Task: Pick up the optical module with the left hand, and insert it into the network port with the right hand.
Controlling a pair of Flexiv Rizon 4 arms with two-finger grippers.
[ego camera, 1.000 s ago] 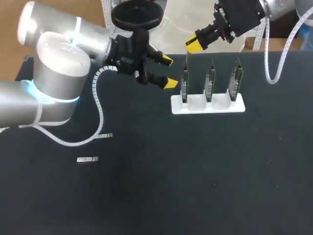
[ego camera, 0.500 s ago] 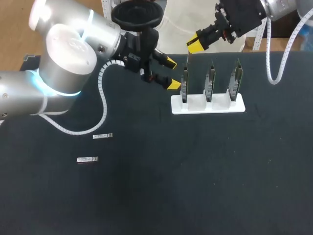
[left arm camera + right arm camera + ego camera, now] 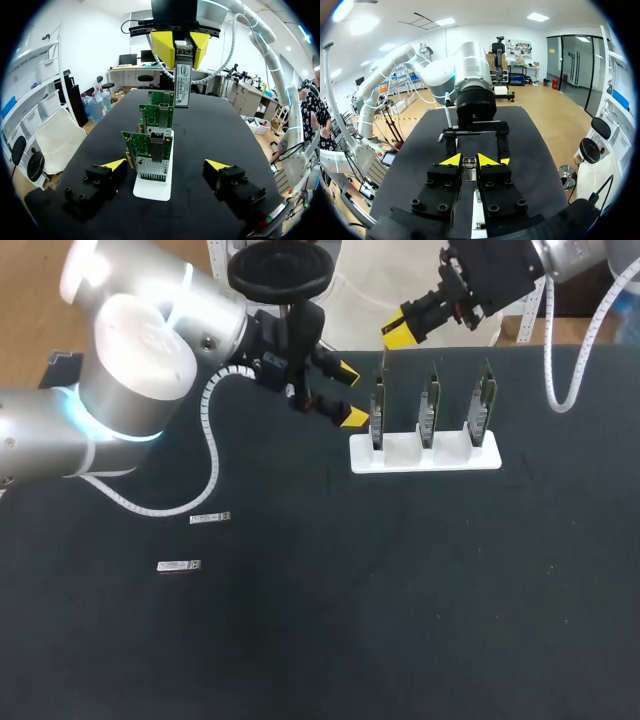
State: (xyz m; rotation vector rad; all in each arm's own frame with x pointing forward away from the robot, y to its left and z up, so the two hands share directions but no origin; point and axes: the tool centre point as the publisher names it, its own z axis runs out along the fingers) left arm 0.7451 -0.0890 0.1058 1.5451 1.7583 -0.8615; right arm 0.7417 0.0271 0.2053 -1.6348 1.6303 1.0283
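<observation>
**Yellow-tipped right gripper (image 3: 468,160) pinches the optical module (image 3: 182,75)**

You can see the optical module held between the two tips, hanging straight down. It hangs over a row of three green cards (image 3: 429,410). It seems to be above the first card's network port (image 3: 156,145), but you cannot tell if it touches. The green cards stand in a white holder (image 3: 425,458). Your left gripper (image 3: 348,392) is spread wide with nothing in it, just beside the first card. Two spare modules (image 3: 210,518) lie well apart from the holder on the black table (image 3: 400,590).
</observation>
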